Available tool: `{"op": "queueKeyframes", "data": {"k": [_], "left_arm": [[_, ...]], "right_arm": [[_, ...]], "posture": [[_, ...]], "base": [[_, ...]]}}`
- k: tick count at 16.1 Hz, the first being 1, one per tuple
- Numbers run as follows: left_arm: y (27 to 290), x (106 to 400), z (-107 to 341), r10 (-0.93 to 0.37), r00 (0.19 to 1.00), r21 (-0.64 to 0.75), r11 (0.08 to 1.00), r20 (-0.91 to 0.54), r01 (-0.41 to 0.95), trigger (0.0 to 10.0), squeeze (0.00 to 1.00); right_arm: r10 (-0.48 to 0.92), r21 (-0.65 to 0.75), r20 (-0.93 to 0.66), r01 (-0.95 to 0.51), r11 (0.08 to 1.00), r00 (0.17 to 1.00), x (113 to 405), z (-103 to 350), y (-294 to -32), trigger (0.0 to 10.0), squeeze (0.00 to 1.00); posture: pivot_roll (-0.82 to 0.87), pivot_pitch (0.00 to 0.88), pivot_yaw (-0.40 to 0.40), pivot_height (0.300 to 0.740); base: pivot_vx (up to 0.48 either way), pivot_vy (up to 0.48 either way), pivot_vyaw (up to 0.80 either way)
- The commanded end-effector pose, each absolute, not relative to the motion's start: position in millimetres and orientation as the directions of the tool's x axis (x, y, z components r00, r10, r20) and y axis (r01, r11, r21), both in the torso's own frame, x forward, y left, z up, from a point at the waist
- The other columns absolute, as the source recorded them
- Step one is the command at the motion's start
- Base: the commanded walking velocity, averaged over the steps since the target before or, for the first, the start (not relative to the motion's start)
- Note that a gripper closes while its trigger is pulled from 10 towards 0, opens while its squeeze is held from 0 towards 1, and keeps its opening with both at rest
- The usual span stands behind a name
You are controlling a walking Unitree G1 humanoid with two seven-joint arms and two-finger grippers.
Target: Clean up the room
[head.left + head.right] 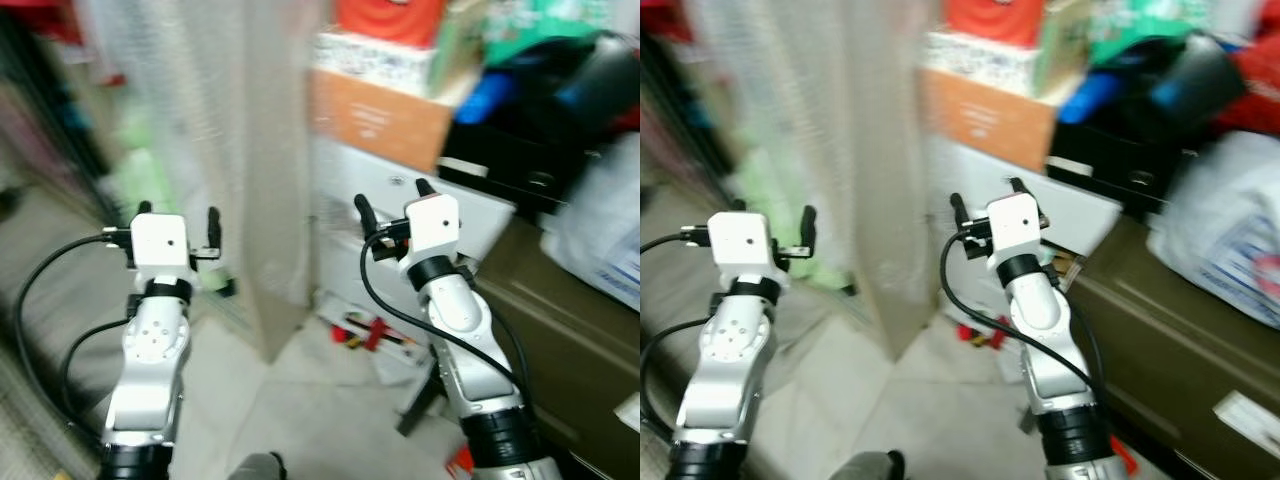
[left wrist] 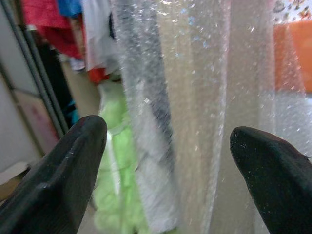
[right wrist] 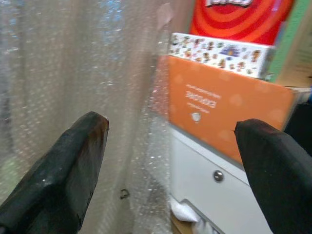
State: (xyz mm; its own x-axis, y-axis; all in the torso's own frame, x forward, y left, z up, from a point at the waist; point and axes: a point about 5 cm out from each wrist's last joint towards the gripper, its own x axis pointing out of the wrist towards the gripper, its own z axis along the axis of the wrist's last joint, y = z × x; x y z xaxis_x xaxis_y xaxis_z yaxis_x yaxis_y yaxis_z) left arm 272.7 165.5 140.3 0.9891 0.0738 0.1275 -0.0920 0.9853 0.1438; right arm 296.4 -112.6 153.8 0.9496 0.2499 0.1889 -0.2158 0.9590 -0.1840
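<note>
Left gripper: raised at chest height before the robot, two long black fingers spread wide, nothing between them; aimed at the bubble wrap.
Right gripper: raised likewise, well apart from the left one, black fingers parted and gripping nothing; aimed toward the orange box and the white cabinet.
Bubble wrap: tall, clear, shimmering sheet of bubble wrap hanging upright like a curtain, between the two grippers and beyond them, just ahead of both; blurred in the head views.
Pale panel: beige upright board behind the wrap, reaching down to the floor.
Green thing: soft, light green bundle low beside the wrap, on the robot's left; too blurred to name.
Clothes: red and white garments hanging further left, beside a dark upright post.
Orange box: flat orange cardboard box with white print, resting on top of a white cabinet with a small round knob.
Patterned box: long white box with small coloured pictures, lying on the orange box; red round-patterned pack standing behind it.
Right side: dark olive chest with a white plastic bag on it.
Floor: pale tiles, small red object lying at the foot of the cabinet.
</note>
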Motion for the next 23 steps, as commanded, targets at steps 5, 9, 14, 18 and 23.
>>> {"op": "queueKeyframes", "data": {"k": [5,9,14,18,23], "left_arm": [[164.4,274.5,138.6,0.060,0.991,0.153,0.985,0.117,-0.078,10.0,0.00],[160.5,277.7,139.0,0.049,0.992,0.146,0.987,0.117,-0.067,10.0,0.00],[159.7,280.2,140.3,0.053,0.991,0.140,0.988,0.122,-0.070,10.0,0.00],[159.8,280.1,142.0,0.060,0.989,0.135,0.988,0.134,-0.078,10.0,0.00],[163.2,277.0,135.9,0.072,0.993,0.091,0.993,0.091,-0.080,10.0,0.00]], "right_arm": [[0.236,-0.171,0.197,-0.204,0.964,0.952,296.5,152.6,-109.2,10.0,0.00],[0.218,-0.173,0.201,-0.184,0.968,0.955,299.0,153.0,-112.2,10.0,0.00],[0.225,-0.178,0.206,-0.189,0.966,0.952,301.5,154.9,-111.9,10.0,0.00],[0.236,-0.182,0.217,-0.199,0.963,0.947,301.7,157.3,-110.3,10.0,0.00],[0.228,-0.164,0.213,-0.195,0.967,0.950,302.3,155.4,-111.9,10.0,0.00]], "posture": [[0.03,0.000,0.002,0.740],[0.01,0.000,-0.002,0.740],[0.01,0.000,-0.010,0.740],[0.01,0.000,-0.013,0.740],[0.02,0.000,-0.017,0.740]], "base": [[0.000,0.000,0.78],[0.000,0.000,0.78],[0.000,0.000,0.78],[0.000,0.000,0.78],[0.000,0.000,0.78]]}}
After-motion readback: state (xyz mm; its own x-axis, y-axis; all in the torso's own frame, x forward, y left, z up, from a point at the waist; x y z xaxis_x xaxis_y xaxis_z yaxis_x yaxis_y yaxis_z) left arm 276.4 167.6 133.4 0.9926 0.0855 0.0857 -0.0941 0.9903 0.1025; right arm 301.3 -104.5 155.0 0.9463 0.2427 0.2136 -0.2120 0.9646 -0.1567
